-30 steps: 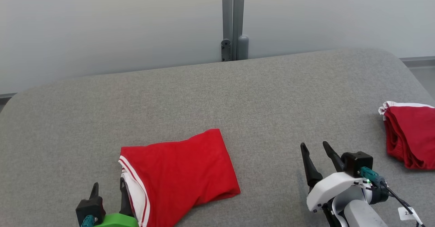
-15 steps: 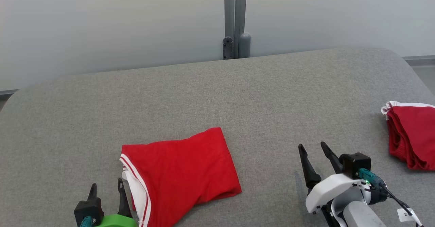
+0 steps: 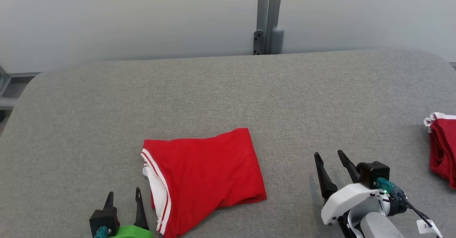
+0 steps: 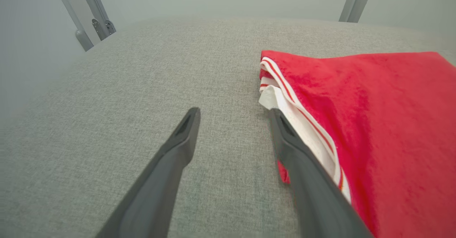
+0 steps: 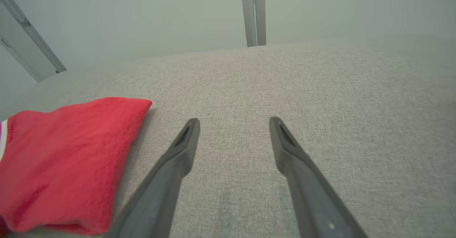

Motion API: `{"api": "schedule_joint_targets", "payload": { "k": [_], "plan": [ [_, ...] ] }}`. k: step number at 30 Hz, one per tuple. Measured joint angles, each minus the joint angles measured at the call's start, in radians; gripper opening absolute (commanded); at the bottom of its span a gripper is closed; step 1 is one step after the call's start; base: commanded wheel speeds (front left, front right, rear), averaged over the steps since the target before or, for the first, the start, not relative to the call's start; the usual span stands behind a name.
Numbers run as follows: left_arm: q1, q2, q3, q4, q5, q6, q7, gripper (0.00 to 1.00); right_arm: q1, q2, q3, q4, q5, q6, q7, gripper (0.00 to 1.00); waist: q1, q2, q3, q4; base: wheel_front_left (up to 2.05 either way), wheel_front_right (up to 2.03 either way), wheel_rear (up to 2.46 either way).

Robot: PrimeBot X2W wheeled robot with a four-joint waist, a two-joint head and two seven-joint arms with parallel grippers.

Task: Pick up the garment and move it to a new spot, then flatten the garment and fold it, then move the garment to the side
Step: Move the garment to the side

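The folded red knit garment with white striped trim [image 3: 206,174] is laid near the front of the grey woven-cloth table [image 3: 213,88], just beside the left gripper [image 3: 124,194]; the right gripper [image 3: 328,155] is seen well apart. Both pairs of fingers [image 4: 171,159] are spread, and nothing is grasped. If only the top layer is pinched, the soft, limp fold could be pulled open; the lower layers could also be dragged by the rough table cloth.

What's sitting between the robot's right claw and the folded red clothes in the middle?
Nothing. In the head view, bare grey table covering runs from the right gripper to the folded red garment.
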Motion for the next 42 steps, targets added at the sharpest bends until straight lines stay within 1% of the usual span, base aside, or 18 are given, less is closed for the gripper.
{"api": "schedule_joint_targets", "payload": {
  "k": [5, 13, 14, 16, 22, 23, 24, 25, 29, 34, 37, 39, 42],
  "plan": [
    [-0.016, 0.000, -0.019, 0.003, -0.001, 0.000, 0.000, 1.00, -0.002, 0.000, 0.026, -0.005, 0.003, 0.000, 0.000, 1.00, 0.0000, 0.0000, 0.017, 0.058, 0.00, 0.00, 0.00],
    [-0.031, 0.000, -0.039, 0.006, 0.001, -0.001, 0.000, 1.00, -0.039, 0.001, 0.104, 0.016, 0.021, 0.000, 0.000, 1.00, 0.0000, 0.0000, 0.049, 0.176, 0.00, 0.00, 0.00],
    [-0.031, 0.001, -0.041, 0.005, 0.001, 0.000, 0.000, 1.00, -0.049, 0.001, 0.120, 0.026, 0.022, 0.000, 0.000, 1.00, 0.0000, 0.0000, 0.057, 0.204, 0.00, 0.00, 0.00],
    [-0.031, 0.000, -0.043, 0.005, 0.000, 0.001, 0.000, 1.00, -0.060, 0.002, 0.130, 0.053, 0.022, 0.000, 0.000, 1.00, 0.0000, 0.0000, 0.067, 0.234, 0.00, 0.00, 0.00],
    [-0.034, 0.001, -0.048, -0.002, -0.007, 0.001, 0.000, 1.00, -0.103, 0.002, 0.137, 0.196, 0.045, 0.000, 0.000, 1.00, 0.0000, 0.0000, 0.101, 0.298, 0.00, 0.00, 0.00],
    [-0.035, 0.001, -0.049, -0.003, -0.007, 0.002, 0.000, 1.00, -0.112, 0.001, 0.142, 0.212, 0.056, 0.000, 0.000, 0.83, 0.0000, 0.0000, 0.109, 0.303, 0.00, 0.00, 0.00],
    [-0.036, 0.001, -0.049, -0.004, -0.008, 0.004, 0.000, 1.00, -0.122, 0.001, 0.146, 0.220, 0.065, 0.000, -0.001, 0.13, 0.0000, 0.0000, 0.116, 0.307, 0.00, 0.00, 0.00],
    [-0.038, 0.001, -0.048, -0.004, -0.008, 0.004, 0.000, 1.00, -0.133, 0.001, 0.153, 0.227, 0.069, 0.000, -0.002, 0.00, 0.0000, 0.0000, 0.124, 0.310, 0.00, 0.00, 0.00],
    [-0.049, 0.001, -0.046, -0.004, -0.010, 0.008, 0.000, 1.00, -0.156, 0.005, 0.150, 0.218, 0.068, 0.001, -0.002, 0.00, 0.0000, 0.0000, 0.141, 0.303, 0.00, 0.00, 0.00],
    [-0.050, 0.000, -0.035, -0.004, -0.004, 0.007, 0.000, 1.00, -0.164, 0.003, 0.103, 0.178, -0.022, 0.001, -0.002, 0.00, 0.0000, 0.0000, 0.146, 0.260, 0.00, 0.00, 0.00],
    [-0.054, 0.000, -0.033, -0.003, 0.002, -0.001, 0.000, 1.00, -0.161, 0.003, 0.074, 0.155, -0.077, 0.001, -0.001, 0.00, 0.0000, 0.0000, 0.145, 0.216, 0.00, 0.00, 0.00],
    [-0.057, 0.000, -0.033, -0.004, 0.003, -0.004, 0.000, 1.00, -0.155, 0.003, 0.061, 0.145, -0.087, 0.001, -0.001, 0.00, 0.0000, 0.0000, 0.142, 0.186, 0.00, 0.00, 0.00],
    [-0.073, 0.001, -0.039, -0.006, 0.003, -0.008, 0.000, 1.00, -0.142, 0.002, 0.045, 0.129, -0.095, 0.001, -0.001, 0.00, 0.0000, 0.0000, 0.134, 0.092, 0.00, 0.00, 0.00]
  ]
}}
